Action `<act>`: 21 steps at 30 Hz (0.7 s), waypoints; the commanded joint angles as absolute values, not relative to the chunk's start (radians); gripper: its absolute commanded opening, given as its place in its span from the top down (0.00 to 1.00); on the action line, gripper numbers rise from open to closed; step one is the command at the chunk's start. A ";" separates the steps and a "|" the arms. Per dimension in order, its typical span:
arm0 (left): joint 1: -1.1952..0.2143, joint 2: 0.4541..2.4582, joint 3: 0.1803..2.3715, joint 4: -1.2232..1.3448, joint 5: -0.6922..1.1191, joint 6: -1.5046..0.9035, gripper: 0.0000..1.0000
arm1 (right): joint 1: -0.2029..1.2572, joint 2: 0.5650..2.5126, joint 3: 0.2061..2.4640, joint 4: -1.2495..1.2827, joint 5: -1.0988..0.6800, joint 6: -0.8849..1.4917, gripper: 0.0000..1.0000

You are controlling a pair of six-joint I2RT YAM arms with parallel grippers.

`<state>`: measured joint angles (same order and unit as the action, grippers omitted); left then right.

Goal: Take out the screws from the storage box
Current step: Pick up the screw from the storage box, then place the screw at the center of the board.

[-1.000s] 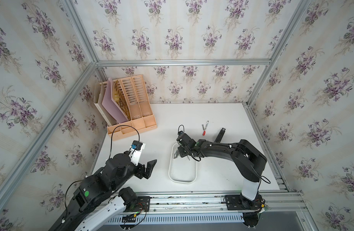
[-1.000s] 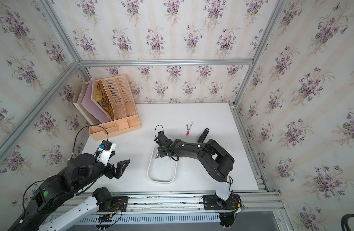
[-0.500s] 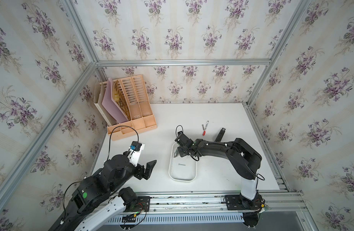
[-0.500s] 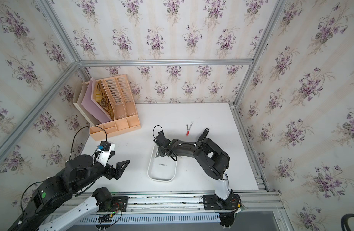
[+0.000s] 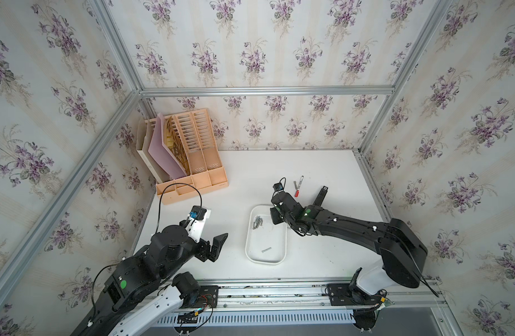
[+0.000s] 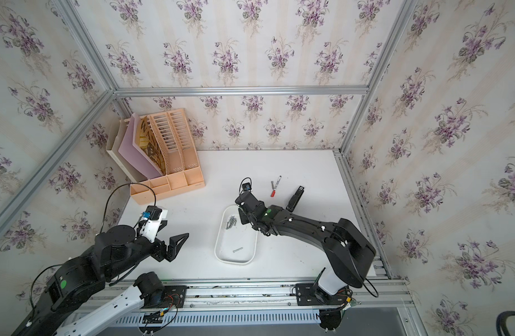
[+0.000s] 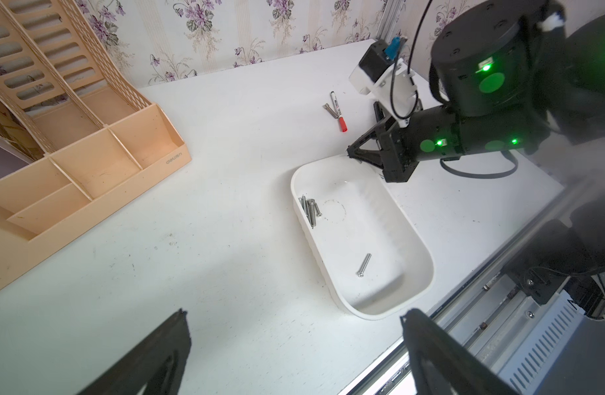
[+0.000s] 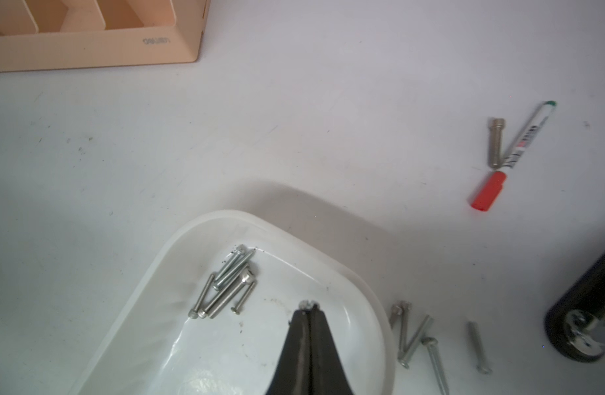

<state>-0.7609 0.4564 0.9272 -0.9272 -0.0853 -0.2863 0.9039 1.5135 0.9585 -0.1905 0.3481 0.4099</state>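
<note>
The storage box (image 5: 269, 237) is seen lying flat on the white table (image 5: 323, 163), between the two arms. Inside it, a handful of screws (image 5: 257, 222) is bunched against the long wall on the left arm's side, close to the box's far end. Most of them are laid nearly parallel and touching. A lone screw (image 5: 266, 250) is seen on the floor towards the box's near end, well apart from the bunch. The right gripper (image 8: 309, 309) is held over the far end of the box, inside the rim, with its jaws pressed together and no gap visible between them. A single screw (image 8: 307, 303) is pinched at the very tips, and only its small silver head is shown in the right wrist view. Just outside the box, on the side facing the right arm, five more screws (image 8: 428, 341) are laid on the table, the nearest almost against the wall; they are hidden under the arm in both top views. Beyond the far end of the box, a red-capped marker pen (image 5: 299, 186) is seen with a thicker bolt (image 5: 295, 184) just beside it. A black bar (image 5: 321, 195) is found a little further out on the right arm's side. The left gripper (image 5: 218, 246) is held near the box's other long side, apart from it, with its jaws spread wide and empty. The peach file organizer (image 5: 192, 174) is stood well away from the box, beyond its far corner on the left arm's side.
</note>
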 commanded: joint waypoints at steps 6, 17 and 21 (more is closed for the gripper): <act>-0.759 0.456 0.923 -0.900 -0.074 -0.264 0.01 | 0.712 1.471 0.846 -0.203 0.360 0.543 1.00; -0.759 0.482 0.917 -0.892 -0.061 -0.257 0.01 | 0.630 1.653 0.900 -0.265 0.275 0.569 1.00; -0.758 0.473 0.916 -0.891 -0.058 -0.255 0.01 | 0.619 1.689 0.910 -0.268 0.250 0.568 1.00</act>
<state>-0.7597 0.4770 0.9176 -0.9207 -0.0685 -0.2684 0.6239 1.6718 0.9005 -0.2455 0.2687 0.5541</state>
